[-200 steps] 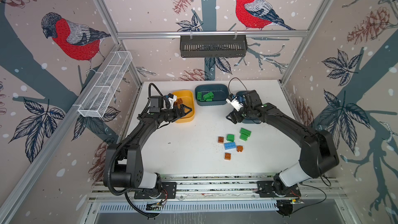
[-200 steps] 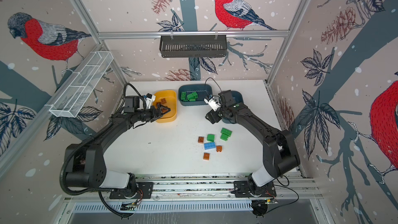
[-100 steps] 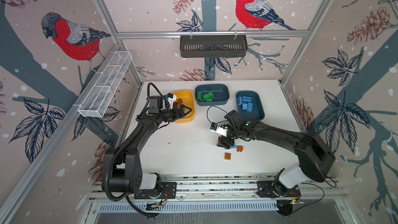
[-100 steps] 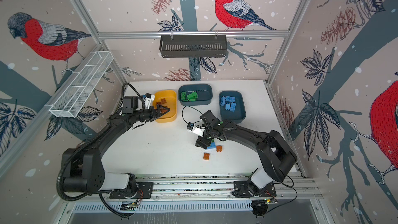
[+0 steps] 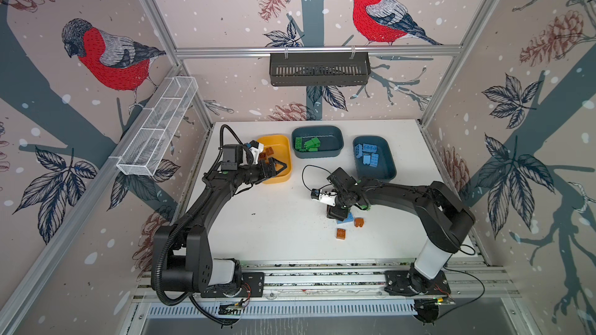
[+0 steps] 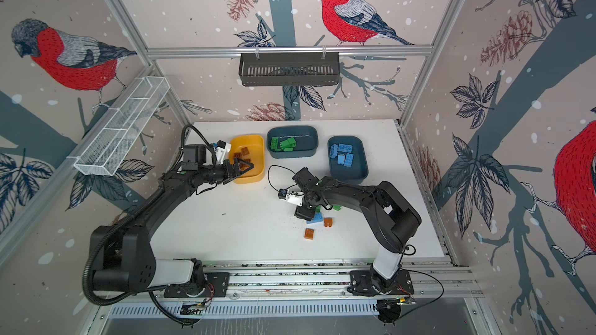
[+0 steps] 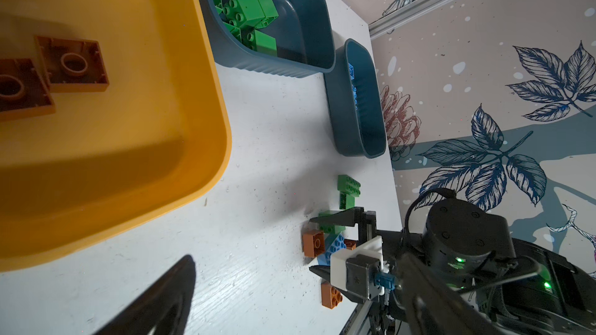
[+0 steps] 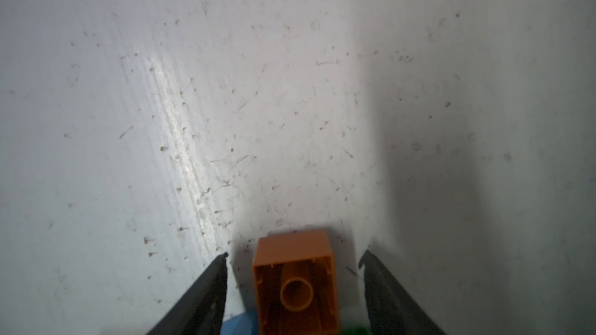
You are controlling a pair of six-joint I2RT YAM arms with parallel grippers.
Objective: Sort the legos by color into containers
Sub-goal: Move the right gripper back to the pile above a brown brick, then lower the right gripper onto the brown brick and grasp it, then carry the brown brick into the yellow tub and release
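The right arm has been swung off the far row of tubs and lowered onto the loose pile toward the front of the counter [image 5: 274,220], while the left arm has been kept at the yellow tub [image 5: 283,153]. The right end effector [image 8: 295,254] is seen part-open and empty. Its jaws are set either side of a brown-orange brick [image 8: 296,281], a clear gap is left on each flank, and nothing has yet been gripped.

The brick is found tipped on the counter with its hollow underside turned toward the right wrist camera. It is squarish, with no marked long axis, so its two side walls are presented to the jaws. It sits directly between the fingertips rather than ahead of them, and a light blue brick [image 7: 335,248] is pressed close behind it. Two more brown-orange bricks [image 5: 342,233] and some loose green bricks [image 7: 350,185] are left nearby.

The left end effector [image 5: 279,165] is held wide open and empty at the near rim of the yellow tub, well apart from the pile, so the right arm is plainly the nearer. Green pieces are already gathered in the middle teal tub [image 5: 332,143] and light blue ones in the right teal tub [image 5: 383,162]. A squeeze is judged to be all that is wanted before the lift. The yellow tub, where brown-orange pieces are collected, lies across the counter on the left arm's side.
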